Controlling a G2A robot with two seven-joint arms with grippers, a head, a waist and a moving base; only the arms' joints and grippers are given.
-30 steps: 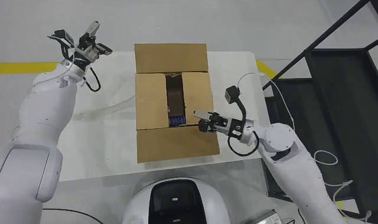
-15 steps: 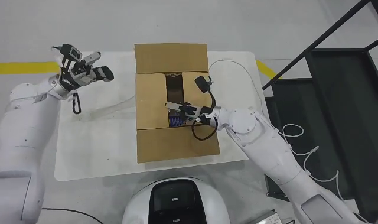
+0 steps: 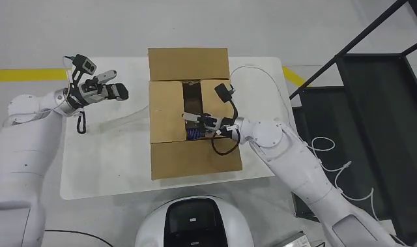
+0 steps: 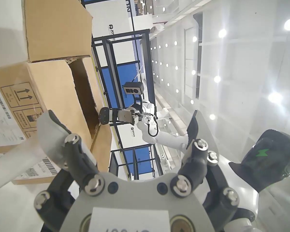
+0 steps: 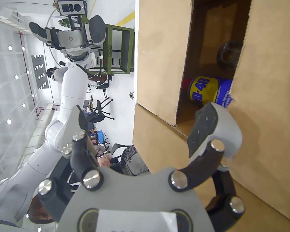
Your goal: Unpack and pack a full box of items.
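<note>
A cardboard box [image 3: 171,110] stands in the middle of the white table [image 3: 107,159]. Its two side flaps lie nearly flat, leaving a narrow gap [image 3: 193,107]. My right gripper [image 3: 197,121] hovers open at the near end of that gap, nothing between its fingers. In the right wrist view it [image 5: 142,126] faces the opening, where a blue and yellow spray can [image 5: 206,90] and a dark metal part [image 5: 229,54] lie inside. My left gripper [image 3: 116,90] hangs open above the table left of the box. Its wrist view [image 4: 122,131] looks past the box side [image 4: 50,25] at the right gripper [image 4: 111,117].
The box's far flap [image 3: 189,63] and near flap [image 3: 195,159] are folded outward over the table. A white cable [image 3: 260,70] loops over the table's far right corner. A black metal frame [image 3: 365,84] stands right of the table.
The right gripper swung from the box's near right corner to over the gap, then held still. The left gripper came down and in toward the box.
</note>
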